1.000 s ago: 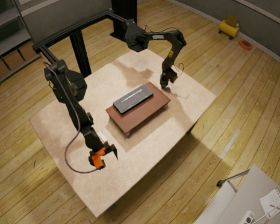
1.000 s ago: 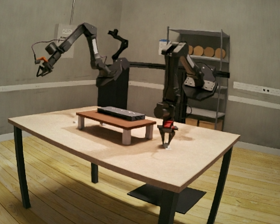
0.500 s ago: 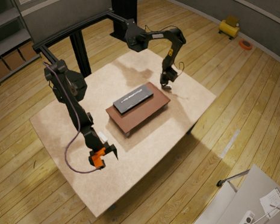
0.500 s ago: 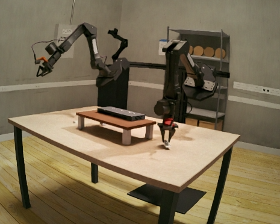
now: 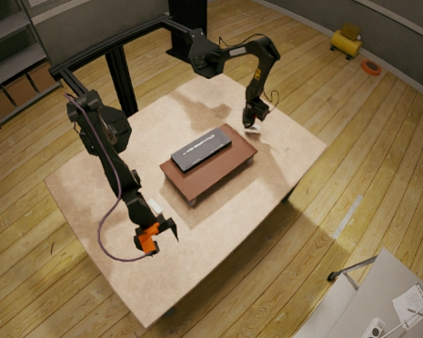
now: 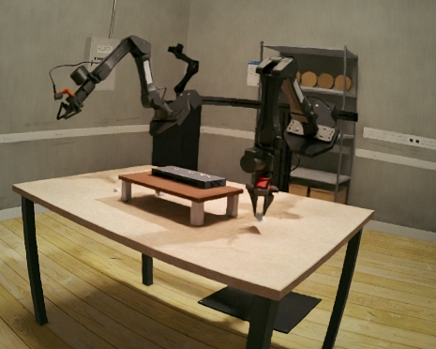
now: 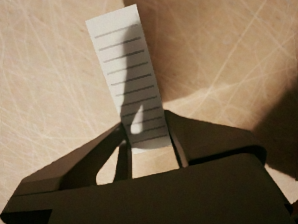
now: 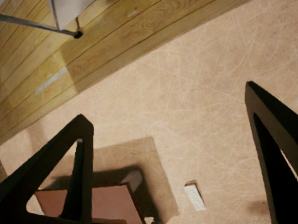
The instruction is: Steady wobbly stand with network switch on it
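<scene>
The brown stand (image 5: 208, 165) sits mid-table with the black network switch (image 5: 201, 149) lying on it. Both also show in the exterior view, the stand (image 6: 179, 187) and the switch (image 6: 188, 176). My left gripper (image 5: 253, 126) is down at the table just beyond the stand's far end. Its fingers press on the sides of a white ribbed wedge (image 7: 129, 76) held just above the table. My right gripper (image 5: 167, 229) (image 6: 65, 112) is open and empty, raised high above the table. A second white wedge (image 5: 155, 206) (image 8: 194, 197) lies on the table near the stand's other end.
The arms' black mounting frame (image 5: 117, 59) stands behind the table. Shelving (image 6: 323, 117) is against the wall. A grey side table (image 5: 386, 300) stands on the floor at the front right.
</scene>
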